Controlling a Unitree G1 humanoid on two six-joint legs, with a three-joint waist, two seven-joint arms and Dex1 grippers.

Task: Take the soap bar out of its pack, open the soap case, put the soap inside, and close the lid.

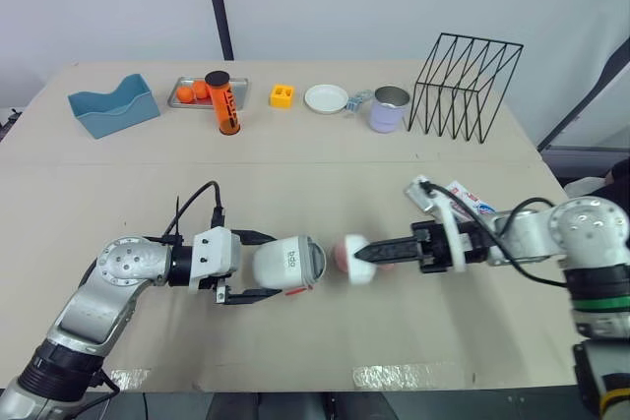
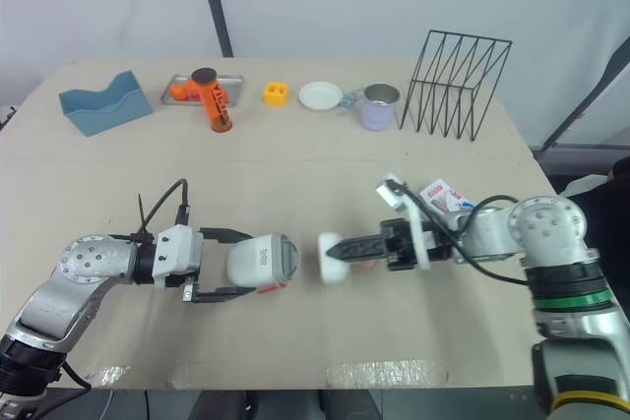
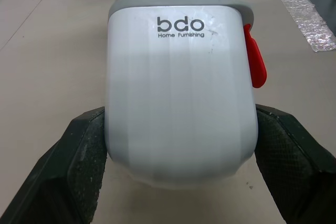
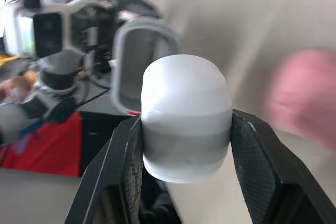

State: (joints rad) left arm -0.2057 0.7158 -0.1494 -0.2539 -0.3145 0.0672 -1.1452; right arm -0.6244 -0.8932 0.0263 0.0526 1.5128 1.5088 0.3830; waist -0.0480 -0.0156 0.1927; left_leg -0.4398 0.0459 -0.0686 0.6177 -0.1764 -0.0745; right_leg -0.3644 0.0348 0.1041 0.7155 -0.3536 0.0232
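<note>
Soap case [image 3: 181,93] is held on its side by the left gripper [image 1: 268,266], whose two fingers are pressed against its flanks, with the open mouth turned toward the right arm. Its lid [image 4: 184,124] is clamped between the fingers of the right gripper [image 1: 372,253], just off that mouth. The pink soap bar [image 1: 341,252] is seen low by the table [image 1: 295,184] between case and lid, partly hidden by the lid and the black fingers; whether it is touched by them cannot be told. The pack [image 1: 463,196] lies by the right forearm.

The case is judged open and the soap not yet inside — yet both grippers are occupied. If the lid were pushed on now, the case would be closed empty. If the lid were set down carelessly, the bar could be knocked aside. The bar is probably slick, so a hard pinch could squirt it loose — and a tilted mouth could let it slide back out. The red latch [image 3: 255,59] could be fouled by a lid offered askew.
</note>
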